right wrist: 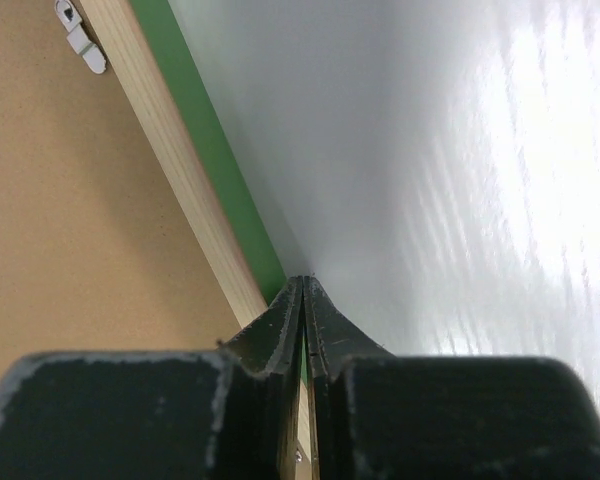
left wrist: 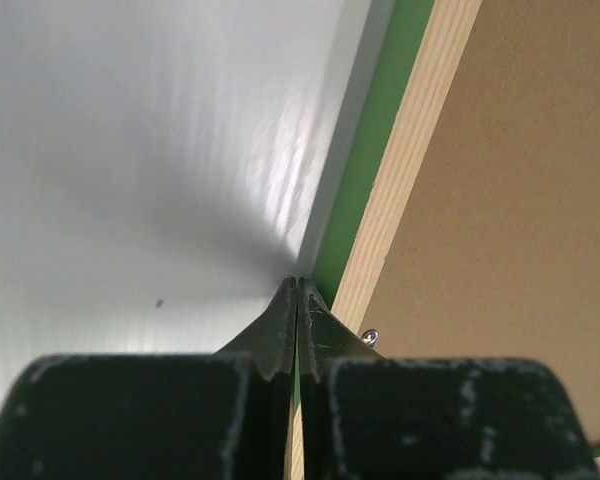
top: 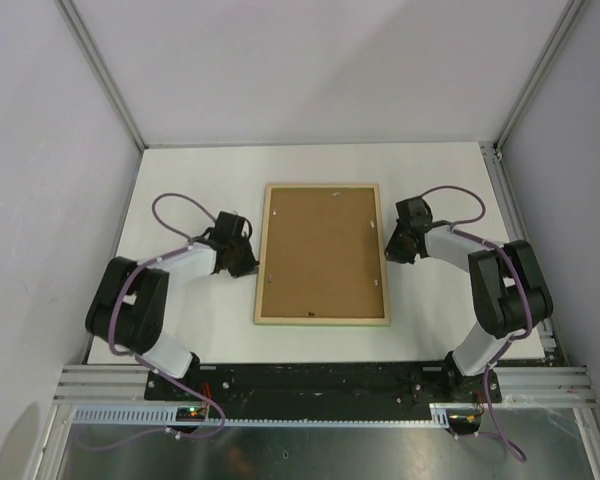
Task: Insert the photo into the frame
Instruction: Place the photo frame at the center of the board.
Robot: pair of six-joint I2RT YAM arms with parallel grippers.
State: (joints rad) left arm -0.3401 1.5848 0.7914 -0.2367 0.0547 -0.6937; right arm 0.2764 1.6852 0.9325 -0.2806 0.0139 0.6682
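The frame (top: 261, 262) lies face down in the middle of the white table, pale wood back up, with a green edge showing in the left wrist view (left wrist: 417, 150) and the right wrist view (right wrist: 175, 170). The plain brown backing board (top: 323, 250) fills it. The photo is hidden. My left gripper (top: 248, 266) is shut and empty, its tips (left wrist: 297, 285) low at the frame's left edge. My right gripper (top: 391, 250) is shut and empty, its tips (right wrist: 303, 282) low at the frame's right edge.
Small metal clips (right wrist: 80, 40) sit on the frame's back along the board's edge; one shows by my left fingers (left wrist: 370, 337). White enclosure walls (top: 320, 70) stand around the table. The arm bases are on the black rail (top: 320, 385) at the near edge.
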